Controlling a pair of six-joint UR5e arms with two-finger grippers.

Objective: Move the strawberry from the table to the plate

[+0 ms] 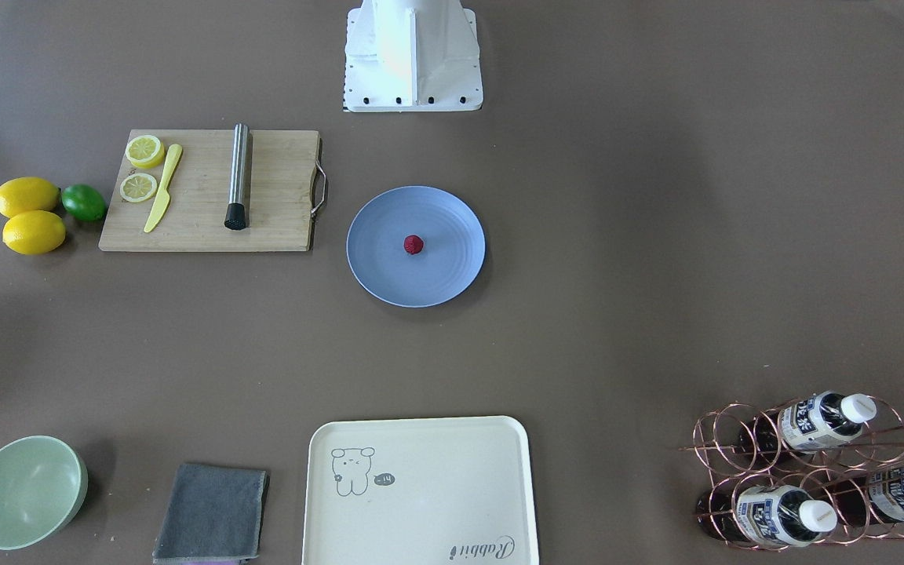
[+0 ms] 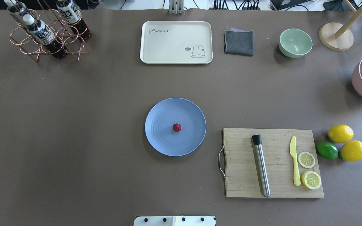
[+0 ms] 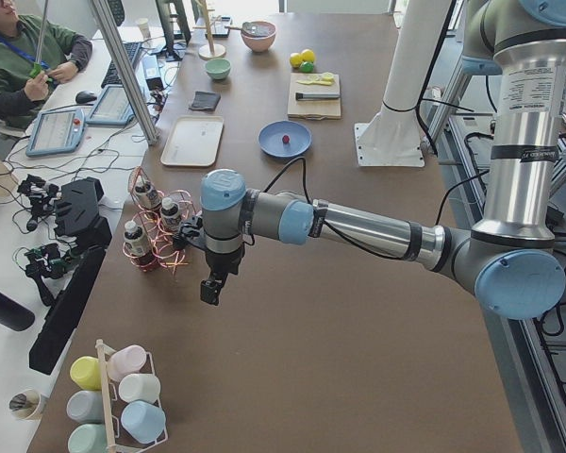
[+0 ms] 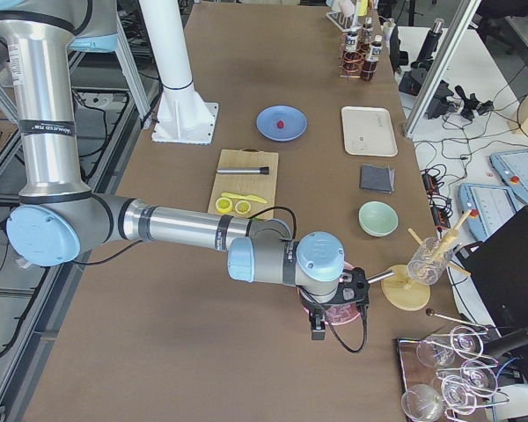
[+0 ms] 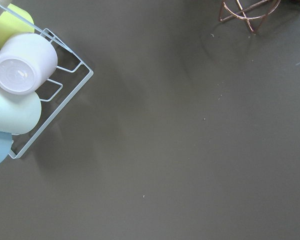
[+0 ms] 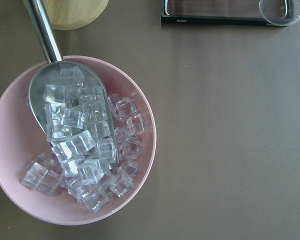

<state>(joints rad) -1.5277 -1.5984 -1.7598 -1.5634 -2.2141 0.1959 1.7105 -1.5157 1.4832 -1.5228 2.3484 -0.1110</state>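
Observation:
The small dark-red strawberry [image 1: 413, 245] [image 2: 177, 127] lies near the middle of the round blue-grey plate [image 1: 389, 271] [image 2: 160, 139], which sits at the centre of the brown table [image 1: 617, 275]. Neither gripper appears in the overhead or front views. The near arm's left gripper [image 3: 210, 291] hangs over the table's left end beside the bottle rack, far from the plate. Over the pink ice bowl at the right end hangs the right gripper [image 4: 317, 327]. I cannot tell whether either one is open or shut. No fingers show in the wrist views.
A wooden cutting board [image 2: 275, 188] with a steel muddler, yellow knife and lemon slices lies right of the plate, with lemons [image 2: 340, 133] and a lime beside it. A cream tray [image 2: 176, 42], grey cloth, green bowl [image 2: 295, 43], copper bottle rack [image 2: 47, 34] and pink ice bowl [image 6: 20, 195] line the edges.

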